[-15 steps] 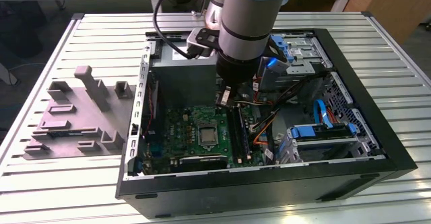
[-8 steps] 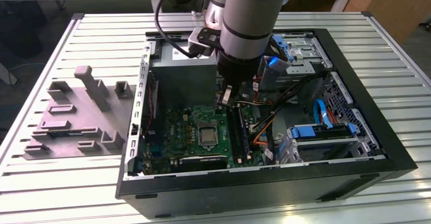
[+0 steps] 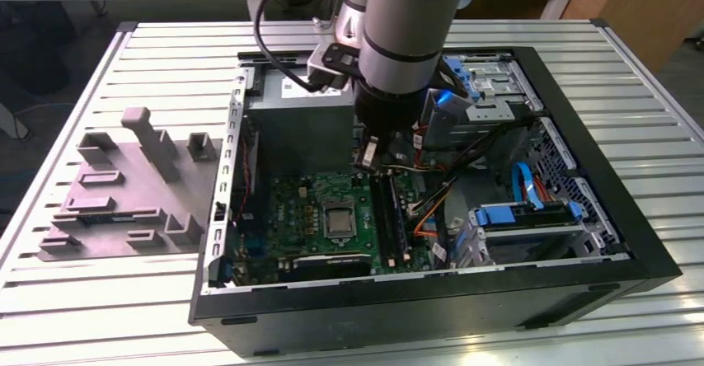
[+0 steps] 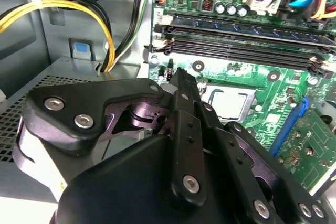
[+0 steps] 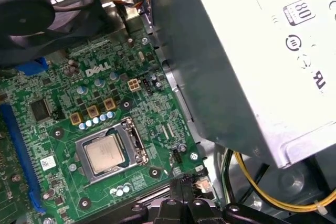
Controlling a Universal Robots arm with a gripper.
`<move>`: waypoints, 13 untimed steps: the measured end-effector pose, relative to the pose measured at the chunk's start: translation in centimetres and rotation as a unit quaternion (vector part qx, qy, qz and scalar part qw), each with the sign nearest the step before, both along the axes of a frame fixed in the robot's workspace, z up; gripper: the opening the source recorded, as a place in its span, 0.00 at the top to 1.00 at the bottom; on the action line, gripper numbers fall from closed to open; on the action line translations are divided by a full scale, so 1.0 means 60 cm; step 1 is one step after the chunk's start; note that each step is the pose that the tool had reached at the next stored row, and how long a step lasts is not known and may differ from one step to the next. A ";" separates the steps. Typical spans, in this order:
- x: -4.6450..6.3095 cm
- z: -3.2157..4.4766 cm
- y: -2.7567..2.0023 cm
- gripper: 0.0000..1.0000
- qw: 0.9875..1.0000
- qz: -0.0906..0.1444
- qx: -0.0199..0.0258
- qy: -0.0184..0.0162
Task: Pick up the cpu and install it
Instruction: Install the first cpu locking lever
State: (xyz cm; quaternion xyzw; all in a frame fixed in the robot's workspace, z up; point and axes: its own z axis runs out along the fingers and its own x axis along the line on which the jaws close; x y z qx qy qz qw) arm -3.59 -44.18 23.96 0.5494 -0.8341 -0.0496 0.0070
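Observation:
The cpu (image 5: 107,153), a small square chip with a silvery top, lies flat in its socket on the green motherboard (image 5: 63,93). It also shows in the second wrist view as the cpu (image 4: 229,103), and from outside as the cpu (image 3: 338,220) in the middle of the board. My gripper (image 3: 367,158) hangs inside the open computer case, above the board's edge near the power supply and a short way off the chip. The black fingers (image 4: 185,114) lie together, shut, with nothing seen between them. The gripper (image 5: 185,181) tip points down beside the socket.
The large grey power supply box (image 5: 252,61) stands close beside the gripper, with yellow cables (image 4: 79,9) running past it. Memory slots (image 4: 241,40) lie beyond the socket. A blue drive caddy (image 3: 528,218) fills the case's right. A grey fixture (image 3: 127,193) sits on the table at left.

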 end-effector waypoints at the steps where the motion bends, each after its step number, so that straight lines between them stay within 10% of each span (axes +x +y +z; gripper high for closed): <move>1: -0.001 0.000 0.0015 0.89 1.000 0.000 0.000 0.000; 13: -0.007 -0.005 0.0068 0.89 1.000 0.005 0.000 0.000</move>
